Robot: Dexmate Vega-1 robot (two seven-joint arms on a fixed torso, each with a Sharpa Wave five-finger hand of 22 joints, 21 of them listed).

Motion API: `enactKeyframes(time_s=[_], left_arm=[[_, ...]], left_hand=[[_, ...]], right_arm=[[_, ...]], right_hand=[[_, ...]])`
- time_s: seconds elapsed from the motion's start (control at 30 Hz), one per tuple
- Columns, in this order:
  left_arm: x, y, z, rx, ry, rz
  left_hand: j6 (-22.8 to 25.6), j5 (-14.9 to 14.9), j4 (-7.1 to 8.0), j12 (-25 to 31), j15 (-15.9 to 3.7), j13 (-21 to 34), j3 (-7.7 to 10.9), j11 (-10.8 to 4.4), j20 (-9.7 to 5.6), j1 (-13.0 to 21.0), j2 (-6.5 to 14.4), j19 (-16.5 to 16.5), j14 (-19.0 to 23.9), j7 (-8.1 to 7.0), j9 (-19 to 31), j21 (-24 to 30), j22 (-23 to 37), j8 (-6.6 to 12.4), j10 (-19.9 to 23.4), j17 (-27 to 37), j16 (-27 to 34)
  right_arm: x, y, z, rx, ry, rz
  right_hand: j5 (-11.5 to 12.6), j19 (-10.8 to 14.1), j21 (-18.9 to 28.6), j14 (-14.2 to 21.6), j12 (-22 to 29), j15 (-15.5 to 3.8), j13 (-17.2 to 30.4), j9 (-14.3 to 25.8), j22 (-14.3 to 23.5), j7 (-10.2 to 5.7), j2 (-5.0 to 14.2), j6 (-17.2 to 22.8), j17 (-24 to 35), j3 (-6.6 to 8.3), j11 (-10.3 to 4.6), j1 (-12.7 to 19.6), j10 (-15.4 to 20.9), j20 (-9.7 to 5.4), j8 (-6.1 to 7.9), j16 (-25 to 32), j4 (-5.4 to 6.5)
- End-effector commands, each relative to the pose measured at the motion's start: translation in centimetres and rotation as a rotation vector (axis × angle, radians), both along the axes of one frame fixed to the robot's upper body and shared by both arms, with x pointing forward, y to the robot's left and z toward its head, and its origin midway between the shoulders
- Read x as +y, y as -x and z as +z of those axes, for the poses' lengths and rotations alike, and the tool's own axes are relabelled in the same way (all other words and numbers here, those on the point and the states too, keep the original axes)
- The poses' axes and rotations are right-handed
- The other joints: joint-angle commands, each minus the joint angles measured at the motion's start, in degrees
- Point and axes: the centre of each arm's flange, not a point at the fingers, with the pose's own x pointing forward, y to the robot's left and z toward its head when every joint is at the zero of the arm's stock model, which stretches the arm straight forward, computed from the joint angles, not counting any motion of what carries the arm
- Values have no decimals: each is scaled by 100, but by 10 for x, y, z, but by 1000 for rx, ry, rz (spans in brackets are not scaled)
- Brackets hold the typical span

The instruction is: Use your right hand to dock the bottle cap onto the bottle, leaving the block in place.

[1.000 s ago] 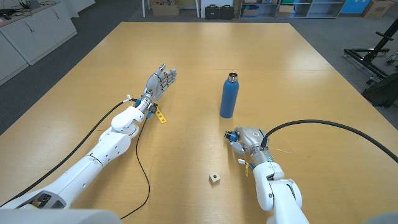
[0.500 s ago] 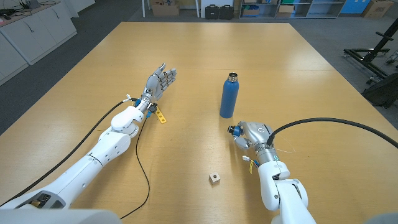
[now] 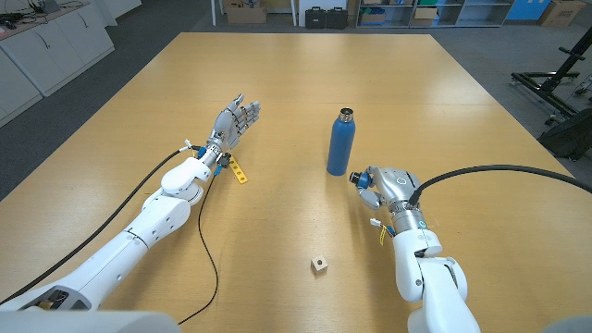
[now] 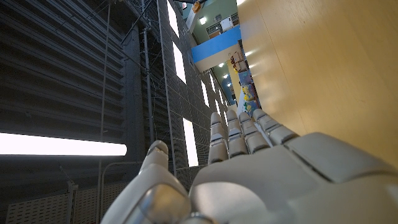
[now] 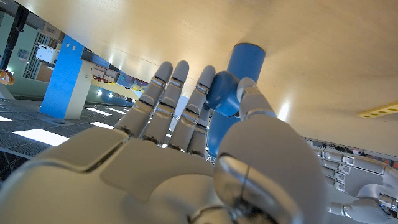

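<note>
A blue bottle stands upright at mid-table with its metal neck uncovered. My right hand hovers just to its right and a little nearer me. In the right wrist view that right hand pinches the blue bottle cap between thumb and a finger, with the bottle right behind it. A small pale block lies near the front edge, left of my right forearm. My left hand rests far left of the bottle, fingers stretched out and apart, holding nothing; the left hand shows the same from its wrist.
A small yellow strip lies on the wooden table beside my left wrist, and a black cable trails along the left arm. Boxes and shelves stand beyond the far edge. A black stand sits off the table at the right.
My right hand has moved away from me and slightly rightward, carrying the cap up beside the bottle. The left arm, bottle and block have stayed put.
</note>
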Motion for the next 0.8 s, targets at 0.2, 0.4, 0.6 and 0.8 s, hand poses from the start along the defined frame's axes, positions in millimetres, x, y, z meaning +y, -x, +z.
enactKeyframes(time_s=[0.2, 0.4, 0.6, 0.8], left_arm=[[11, -3, 4, 26, -16, 1], [9, -8, 12, 30, -24, 9], [0, -16, 17, 33, -6, 49], [-20, -32, 18, 32, 14, 27]], left_hand=[[113, -13, -3, 19, -82, -5, 39, -31, -125, 24, 66, 57, 107, -20, 15, 27, 19, 18, 97, 13, 17], [175, -14, -3, 36, -96, -7, 52, -13, -137, 30, 93, 122, 175, -16, 15, 47, 19, 33, 163, 13, 35], [224, -15, -4, 49, -117, -8, 62, -22, -146, 34, 116, 162, 228, -17, 16, 58, 19, 44, 218, 13, 47], [228, -16, -5, 45, -116, -8, 68, -27, -150, 35, 129, 178, 247, -15, 17, 59, 19, 39, 226, 13, 47]], right_arm=[[-10, 1, 39, -112, -28, -62], [-14, -3, 57, -171, -22, -56], [-25, -17, 79, -205, 25, -16], [-40, -31, 99, -239, 95, 23]], right_hand=[[-6, 77, 46, 57, -23, -696, 17, 24, 6, -660, 340, 1291, 7, 61, -16, 445, 28, -182, 51, -27, 38], [-7, 72, 45, 46, -38, -705, 17, 23, 6, -673, 333, 1315, 6, 65, -19, 460, 26, -183, 62, -41, 36], [-7, 140, 74, 84, -52, -731, 18, 19, 7, -682, 330, 1357, 9, 73, -38, 491, 70, -223, 81, -44, 36], [-7, 146, 79, 104, -63, -742, 18, 17, 8, -697, 309, 1398, 6, 74, -44, 511, 92, -240, 98, -50, 30]])
